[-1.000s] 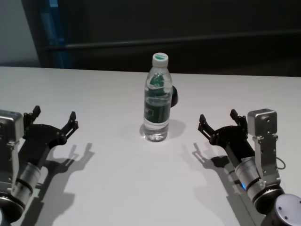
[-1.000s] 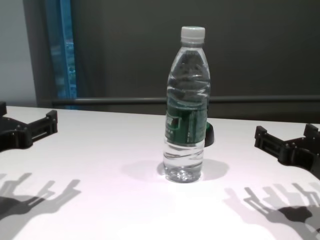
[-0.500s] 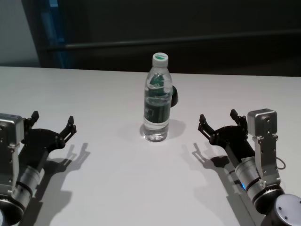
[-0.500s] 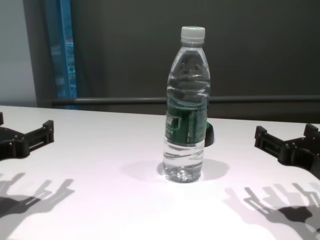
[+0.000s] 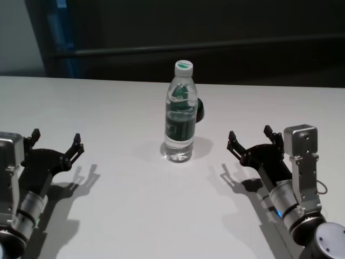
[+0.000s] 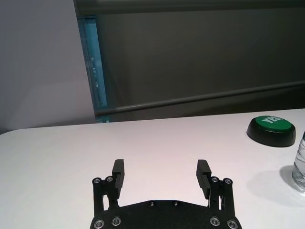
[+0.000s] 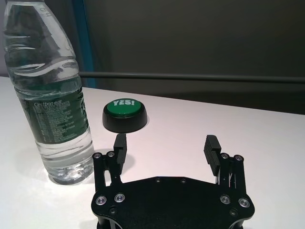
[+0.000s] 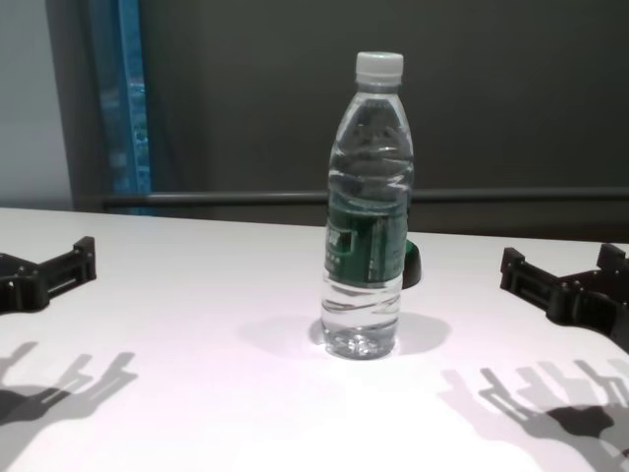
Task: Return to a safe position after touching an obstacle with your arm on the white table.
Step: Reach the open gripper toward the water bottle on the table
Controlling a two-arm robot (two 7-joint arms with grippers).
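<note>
The obstacle, a tall clear water bottle [image 5: 179, 116] with a white cap and green label, stands upright in the middle of the white table [image 5: 135, 216]. It also shows in the chest view [image 8: 367, 246] and the right wrist view [image 7: 47, 95]. My left gripper [image 5: 56, 137] is open and empty, low over the table at the near left, well apart from the bottle; the left wrist view shows its jaws [image 6: 161, 167] spread wide. My right gripper [image 5: 249, 134] is open and empty at the near right, also apart from the bottle [image 7: 167, 140].
A low black button with a green top [image 5: 200, 110] sits just behind and to the right of the bottle; it also shows in the right wrist view [image 7: 125, 112] and the left wrist view [image 6: 271, 130]. A dark wall with a rail lies beyond the table's far edge.
My left gripper has drawn back toward the near left, farther from the bottle. The bottle and the right arm have not moved.
</note>
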